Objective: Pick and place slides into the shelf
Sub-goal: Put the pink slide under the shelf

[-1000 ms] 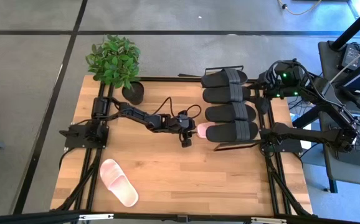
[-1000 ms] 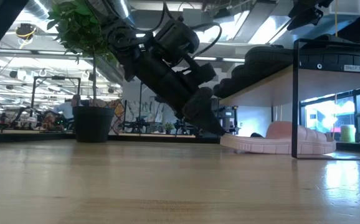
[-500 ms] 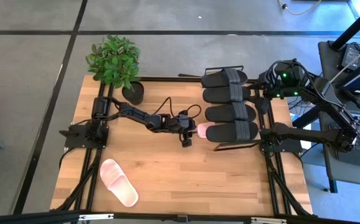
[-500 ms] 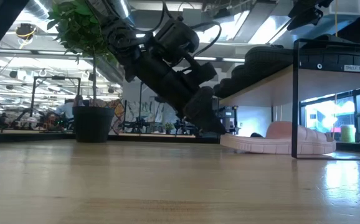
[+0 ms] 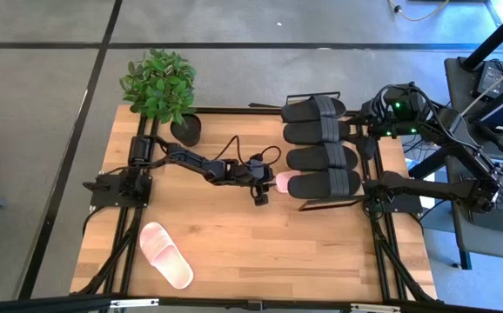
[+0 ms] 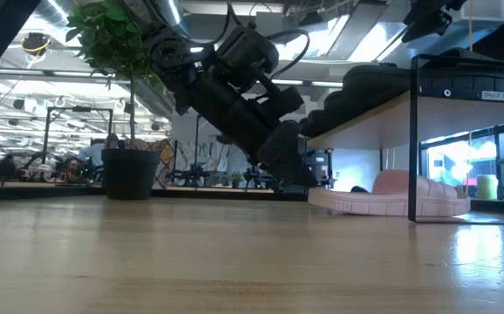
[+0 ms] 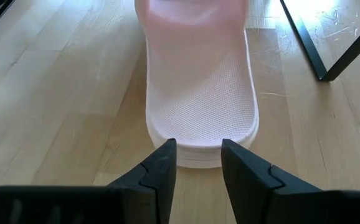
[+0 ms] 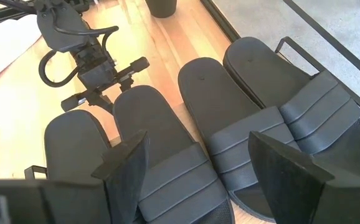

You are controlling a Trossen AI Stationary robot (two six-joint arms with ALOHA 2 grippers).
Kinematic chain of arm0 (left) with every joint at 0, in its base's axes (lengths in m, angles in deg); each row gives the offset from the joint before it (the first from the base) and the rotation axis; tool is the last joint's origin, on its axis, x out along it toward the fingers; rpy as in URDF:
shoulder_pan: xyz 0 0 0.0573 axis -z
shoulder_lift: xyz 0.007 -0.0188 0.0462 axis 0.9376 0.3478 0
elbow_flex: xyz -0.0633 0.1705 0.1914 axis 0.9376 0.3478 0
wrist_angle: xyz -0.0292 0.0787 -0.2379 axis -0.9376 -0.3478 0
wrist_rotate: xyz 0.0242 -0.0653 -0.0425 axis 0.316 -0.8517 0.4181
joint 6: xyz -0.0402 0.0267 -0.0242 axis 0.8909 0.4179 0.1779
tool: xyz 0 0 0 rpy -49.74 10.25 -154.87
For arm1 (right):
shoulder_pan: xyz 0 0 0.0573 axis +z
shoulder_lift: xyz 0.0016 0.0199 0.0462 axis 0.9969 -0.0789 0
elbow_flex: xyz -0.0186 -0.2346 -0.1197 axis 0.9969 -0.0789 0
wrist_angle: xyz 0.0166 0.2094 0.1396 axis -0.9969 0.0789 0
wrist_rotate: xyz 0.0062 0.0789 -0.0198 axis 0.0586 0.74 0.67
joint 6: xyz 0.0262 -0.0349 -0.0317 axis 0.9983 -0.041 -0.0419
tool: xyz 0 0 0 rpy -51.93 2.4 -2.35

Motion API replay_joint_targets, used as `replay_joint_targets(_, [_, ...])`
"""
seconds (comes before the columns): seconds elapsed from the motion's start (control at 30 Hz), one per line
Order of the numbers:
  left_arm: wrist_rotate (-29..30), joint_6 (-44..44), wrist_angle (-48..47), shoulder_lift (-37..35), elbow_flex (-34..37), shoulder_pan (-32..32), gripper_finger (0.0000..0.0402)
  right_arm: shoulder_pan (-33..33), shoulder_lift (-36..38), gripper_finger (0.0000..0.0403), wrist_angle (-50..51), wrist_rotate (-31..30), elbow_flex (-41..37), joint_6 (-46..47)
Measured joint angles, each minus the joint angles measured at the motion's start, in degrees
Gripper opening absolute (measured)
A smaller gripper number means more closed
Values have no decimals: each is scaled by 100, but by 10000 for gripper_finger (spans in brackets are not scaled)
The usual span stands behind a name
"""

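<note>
Wooden tabletop (image 5: 260, 243) carries the shelf (image 5: 308, 206) on its right half, with four black slides (image 5: 321, 146) lying side by side on the shelf's top board. One pink slide (image 6: 390, 197) lies flat on the tabletop beneath that board, its heel end protruding toward the left gripper (image 7: 198, 163). A second pink slide (image 5: 165, 254) lies well apart, near the front left corner. A potted plant (image 5: 160, 91) stands at the rear left.

Left gripper: fingers (image 7: 161, 165) partly open, tips just at the heel edge of the pink slide under the shelf; no grip is established.

Right gripper (image 8: 198, 168): positioned above the black slides on the shelf, fingers spread wide, holding nothing.
</note>
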Motion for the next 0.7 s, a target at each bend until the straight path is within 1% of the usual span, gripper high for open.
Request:
replay_joint_targets(0.23, [1, -4, 188, 4, 0, -9, 118, 1, -1, 275, 0, 0, 0, -60])
replay_joint_targets(0.6, [-3, -6, 226, -35, 0, -17, 118, 0, 0, 275, 7, 1, 0, -106])
replay_joint_targets(0.7, [-179, -3, 261, -52, -2, -17, 118, 1, -1, 275, 14, 1, 0, -106])
